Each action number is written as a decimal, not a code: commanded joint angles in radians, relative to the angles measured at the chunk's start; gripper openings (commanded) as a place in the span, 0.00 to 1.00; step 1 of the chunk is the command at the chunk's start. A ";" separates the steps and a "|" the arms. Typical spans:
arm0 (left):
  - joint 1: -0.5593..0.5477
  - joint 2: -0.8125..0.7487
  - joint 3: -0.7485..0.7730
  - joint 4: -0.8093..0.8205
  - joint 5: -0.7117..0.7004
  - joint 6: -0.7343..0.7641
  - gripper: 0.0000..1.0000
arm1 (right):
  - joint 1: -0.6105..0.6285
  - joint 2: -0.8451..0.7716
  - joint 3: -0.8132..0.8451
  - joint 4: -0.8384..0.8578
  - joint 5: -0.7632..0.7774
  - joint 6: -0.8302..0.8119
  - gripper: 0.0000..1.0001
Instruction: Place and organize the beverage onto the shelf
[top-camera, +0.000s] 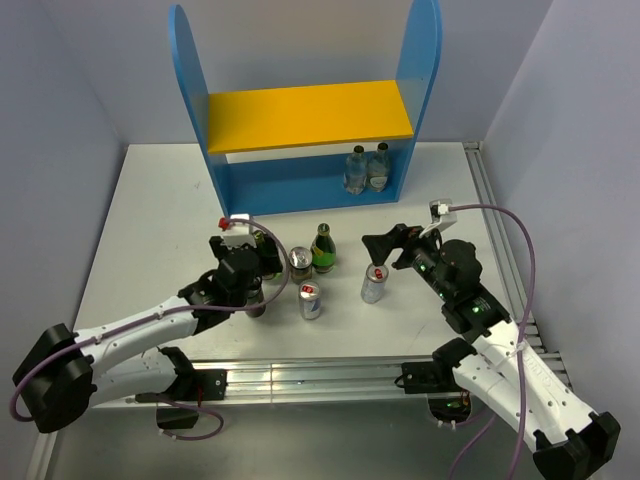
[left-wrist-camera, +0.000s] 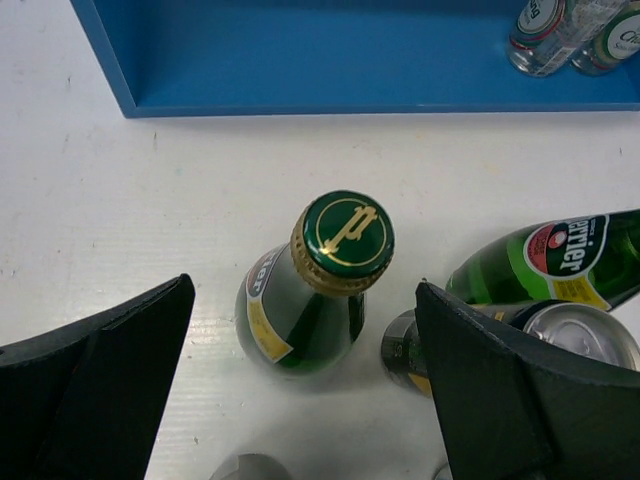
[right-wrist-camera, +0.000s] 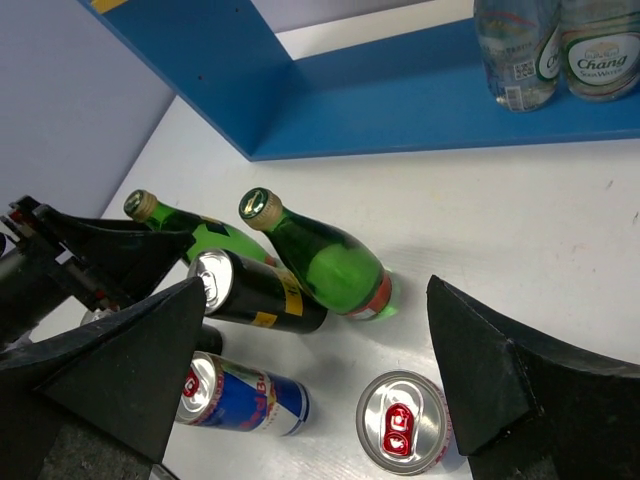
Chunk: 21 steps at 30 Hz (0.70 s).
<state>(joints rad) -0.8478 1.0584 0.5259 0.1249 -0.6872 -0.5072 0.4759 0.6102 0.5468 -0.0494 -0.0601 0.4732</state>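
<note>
The shelf (top-camera: 305, 115) stands at the back with two clear water bottles (top-camera: 366, 168) on its lower level. On the table stand two green Perrier bottles, a black can (top-camera: 299, 262), a Red Bull can (top-camera: 310, 300) and a silver can (top-camera: 374, 284). My left gripper (top-camera: 268, 262) is open and empty, its jaws on either side of one green bottle (left-wrist-camera: 330, 290) without touching it. My right gripper (top-camera: 388, 243) is open and empty, just above and behind the silver can (right-wrist-camera: 402, 422). The other green bottle (top-camera: 323, 248) stands between the arms.
A dark can (top-camera: 257, 302) stands right under my left wrist. In the left wrist view the second green bottle (left-wrist-camera: 560, 260) and the black can (left-wrist-camera: 575, 335) stand close to my right finger (left-wrist-camera: 510, 380). The shelf's yellow upper board (top-camera: 310, 112) is bare.
</note>
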 joint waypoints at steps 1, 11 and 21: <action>0.000 0.018 0.020 0.134 -0.037 0.059 0.99 | 0.010 -0.009 -0.008 0.020 0.006 -0.019 0.98; 0.035 0.152 0.075 0.206 -0.058 0.114 0.98 | 0.012 0.016 -0.010 0.042 -0.012 -0.018 0.98; 0.105 0.227 0.100 0.294 -0.028 0.147 0.80 | 0.010 0.029 -0.013 0.046 -0.027 -0.013 0.98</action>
<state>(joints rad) -0.7574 1.2747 0.5873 0.3443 -0.7227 -0.3855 0.4801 0.6384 0.5465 -0.0452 -0.0727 0.4736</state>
